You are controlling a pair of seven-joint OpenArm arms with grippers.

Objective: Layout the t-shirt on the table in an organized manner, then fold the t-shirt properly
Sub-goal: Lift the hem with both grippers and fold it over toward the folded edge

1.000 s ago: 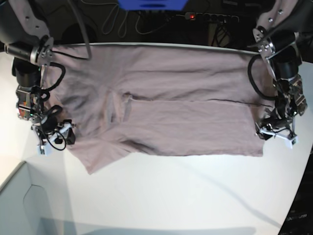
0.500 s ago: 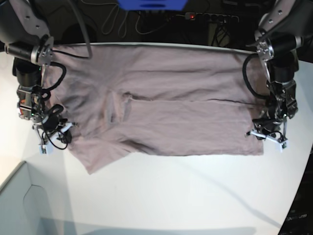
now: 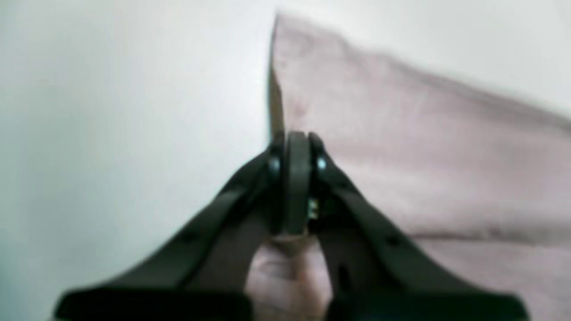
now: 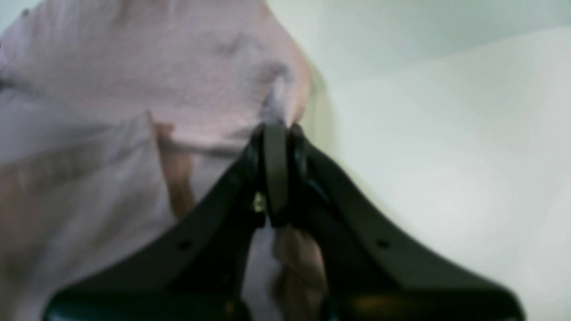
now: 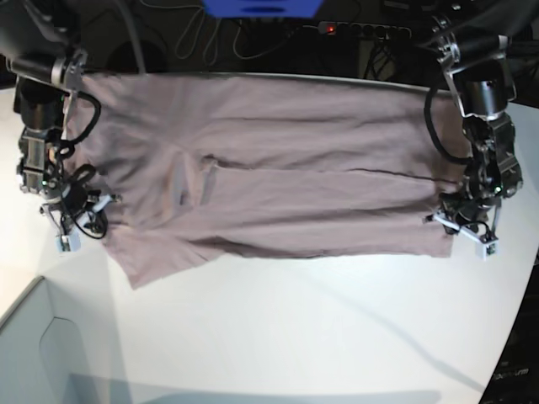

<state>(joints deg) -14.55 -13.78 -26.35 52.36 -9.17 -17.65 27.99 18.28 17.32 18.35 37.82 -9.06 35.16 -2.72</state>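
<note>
The t-shirt [image 5: 278, 185] is spread wide across the far half of the table [image 5: 320, 337], whose surface is white and smooth, with a curved edge at the right. The near half of the table is not covered by cloth. The left gripper [image 5: 465, 229] is clenched on the shirt's corner at the base view's right; in the left wrist view the black fingers [image 3: 308, 151] are pressed together with the pinkish cloth pinched between them. The right gripper [image 5: 77, 220] is also clamped on cloth at the opposite side, near the sleeve. A pale grey box [image 5: 50, 353] is seen at the near left corner. Behind the table the room is dark; cables and a power strip [image 5: 358, 30] with a red light are seen there, and a blue object [image 5: 263, 7] at the top.
</note>
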